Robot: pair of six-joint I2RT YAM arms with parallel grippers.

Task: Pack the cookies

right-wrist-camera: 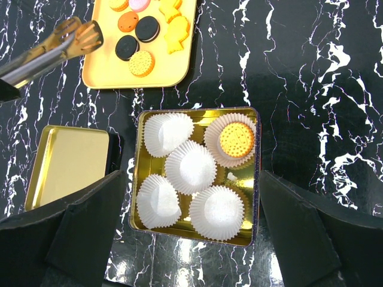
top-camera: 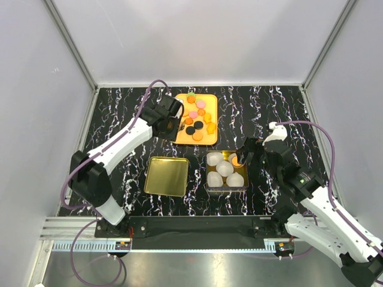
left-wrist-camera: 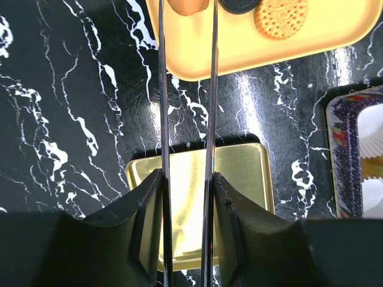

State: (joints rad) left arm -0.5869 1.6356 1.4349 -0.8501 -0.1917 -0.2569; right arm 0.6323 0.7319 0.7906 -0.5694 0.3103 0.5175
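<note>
Cookie-packing under way: the left gripper (top-camera: 172, 116) is clamped on a pair of tongs (right-wrist-camera: 45, 52), whose tips pinch an orange cookie (left-wrist-camera: 188, 5) over the yellow tray (left-wrist-camera: 239, 54) just ahead of it, where the other cookies (top-camera: 197, 116) lie. The right gripper (top-camera: 246, 154) hangs spread and empty directly above the tin (right-wrist-camera: 238, 177); below it one paper cup holds a packed cookie (right-wrist-camera: 236, 139). The pick looks made. Next, the tongs need to swing right over an empty cup (right-wrist-camera: 190, 167) and release.

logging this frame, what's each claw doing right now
left claw: shut on the tongs, which pinch an orange cookie
right claw: open, empty
</note>
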